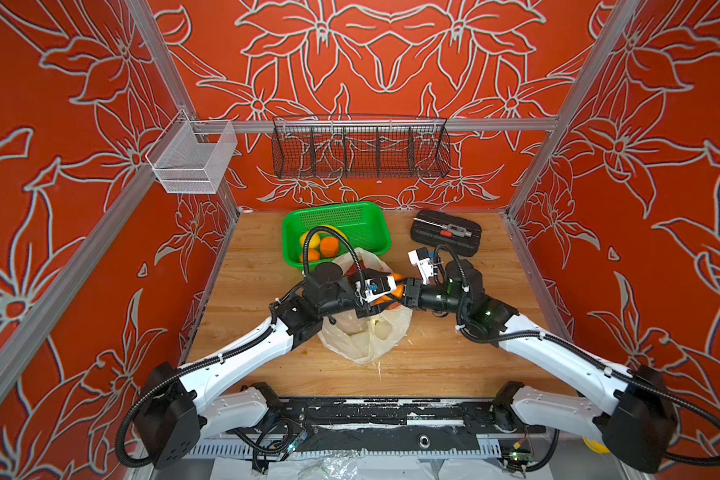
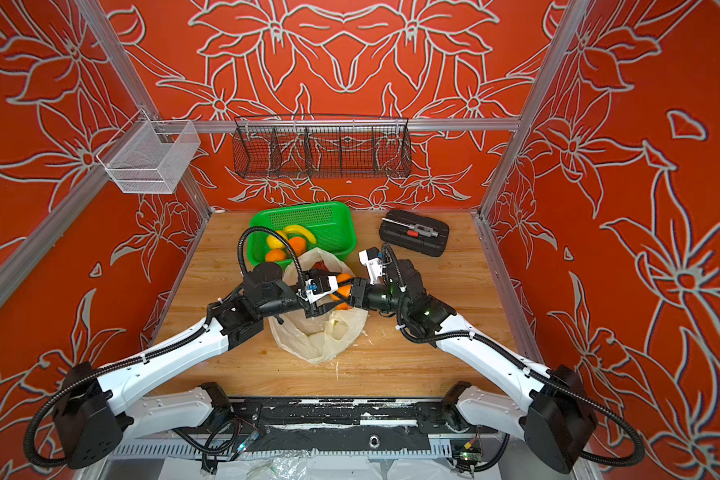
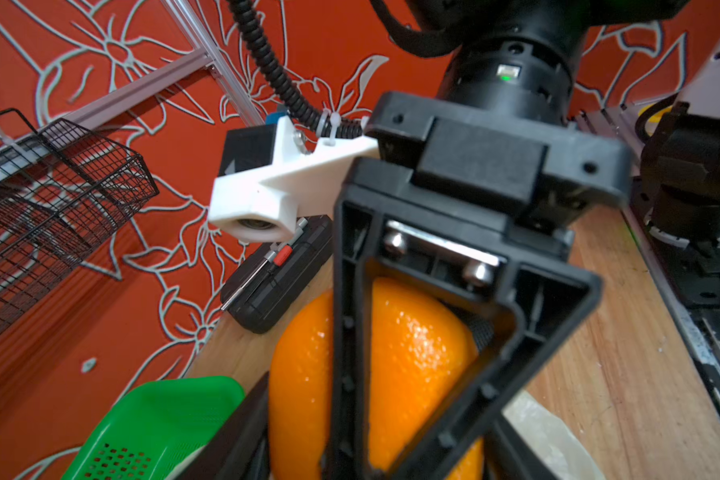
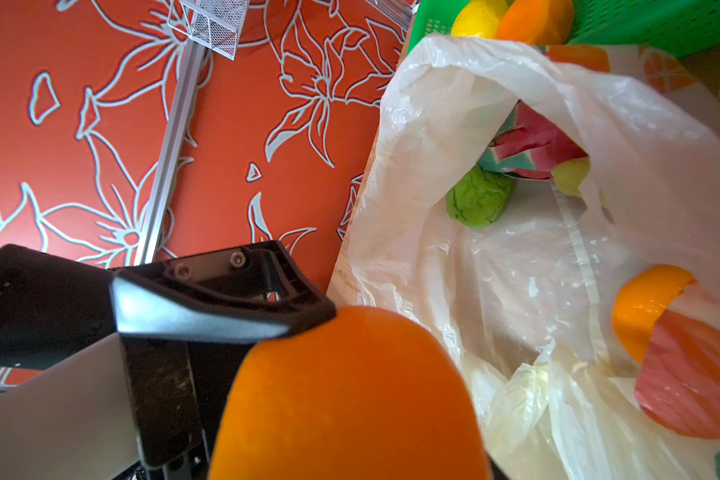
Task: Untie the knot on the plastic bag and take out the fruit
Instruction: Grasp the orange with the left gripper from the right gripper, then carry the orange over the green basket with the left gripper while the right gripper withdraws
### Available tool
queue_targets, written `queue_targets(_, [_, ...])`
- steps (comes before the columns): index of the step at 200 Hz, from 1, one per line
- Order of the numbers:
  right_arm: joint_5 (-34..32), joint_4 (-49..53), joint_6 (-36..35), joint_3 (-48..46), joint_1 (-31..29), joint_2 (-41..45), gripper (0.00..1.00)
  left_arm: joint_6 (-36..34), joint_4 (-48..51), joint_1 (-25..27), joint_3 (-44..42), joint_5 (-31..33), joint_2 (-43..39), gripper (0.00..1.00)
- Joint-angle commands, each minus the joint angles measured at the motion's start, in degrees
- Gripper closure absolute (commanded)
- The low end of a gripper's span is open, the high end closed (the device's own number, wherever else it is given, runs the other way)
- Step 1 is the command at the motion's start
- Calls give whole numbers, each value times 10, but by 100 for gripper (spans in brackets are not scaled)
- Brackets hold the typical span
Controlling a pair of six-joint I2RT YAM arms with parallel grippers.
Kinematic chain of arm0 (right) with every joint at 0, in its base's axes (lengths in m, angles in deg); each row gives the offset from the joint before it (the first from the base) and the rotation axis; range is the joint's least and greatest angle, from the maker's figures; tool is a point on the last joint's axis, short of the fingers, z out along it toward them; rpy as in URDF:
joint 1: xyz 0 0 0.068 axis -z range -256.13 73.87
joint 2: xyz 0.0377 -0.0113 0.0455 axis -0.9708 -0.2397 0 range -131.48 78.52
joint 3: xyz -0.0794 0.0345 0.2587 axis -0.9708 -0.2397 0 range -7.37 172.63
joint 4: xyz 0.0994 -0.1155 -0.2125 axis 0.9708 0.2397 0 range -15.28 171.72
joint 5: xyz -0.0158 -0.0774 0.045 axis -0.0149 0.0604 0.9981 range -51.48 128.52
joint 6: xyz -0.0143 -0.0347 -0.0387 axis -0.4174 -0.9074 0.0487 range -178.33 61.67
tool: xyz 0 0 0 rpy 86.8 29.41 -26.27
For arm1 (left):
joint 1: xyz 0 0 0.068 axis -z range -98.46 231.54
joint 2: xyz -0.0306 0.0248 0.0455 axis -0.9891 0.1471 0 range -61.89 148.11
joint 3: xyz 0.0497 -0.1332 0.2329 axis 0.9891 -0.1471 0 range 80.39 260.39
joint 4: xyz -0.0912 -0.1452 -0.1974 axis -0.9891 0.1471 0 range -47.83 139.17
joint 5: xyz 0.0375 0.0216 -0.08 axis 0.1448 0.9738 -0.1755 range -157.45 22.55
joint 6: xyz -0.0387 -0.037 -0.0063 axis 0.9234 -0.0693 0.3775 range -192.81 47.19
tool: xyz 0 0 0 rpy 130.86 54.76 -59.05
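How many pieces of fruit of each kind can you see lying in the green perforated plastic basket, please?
Round oranges: 2
Yellow lemon: 1
Curved yellow banana: 1
Total visible in the green perforated plastic basket: 4

A green basket [image 1: 352, 216] sat at the back of the wooden table [image 1: 454, 365], and there was a banana [image 2: 302, 232] curved inside it. Near the basket's right side rested a black tool case [image 1: 445, 246], a slim metal tool [image 1: 449, 228] lying across its lid. Above the basket, a black wire rack [image 1: 360, 151] hung against the red flowered wall [image 1: 391, 54]. Up and to the basket's left, a white mesh bin [image 1: 192, 160] hung from the metal frame [image 1: 499, 124].
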Motion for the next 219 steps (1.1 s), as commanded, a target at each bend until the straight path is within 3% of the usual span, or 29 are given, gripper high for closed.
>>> queue_targets(1, [19, -31, 6, -6, -6, 9, 57, 0, -12, 3, 15, -26, 9, 45])
queue_targets(23, [14, -24, 4, -4, -5, 13, 55, 2, -11, 3, 15, -28, 8, 47])
queue_targets(54, [-16, 11, -11, 5, -5, 34, 28, 14, -17, 3, 11, -9, 1, 48])
queue_targets(85, [-101, 65, -40, 2, -6, 86, 16, 38, -25, 3, 11, 48, -6, 52])
queue_targets(135, [-169, 77, -49, -35, -5, 150, 10, 103, -35, -20, 34, 152, -7, 54])
queue_targets(182, [-189, 90, -50, -49, -5, 163, 8, 225, -23, -110, 74, 170, 15, 54])
queue_targets(219, [-193, 99, -50, -52, -5, 163, 7, 252, 40, -165, 123, 197, 49, 54])
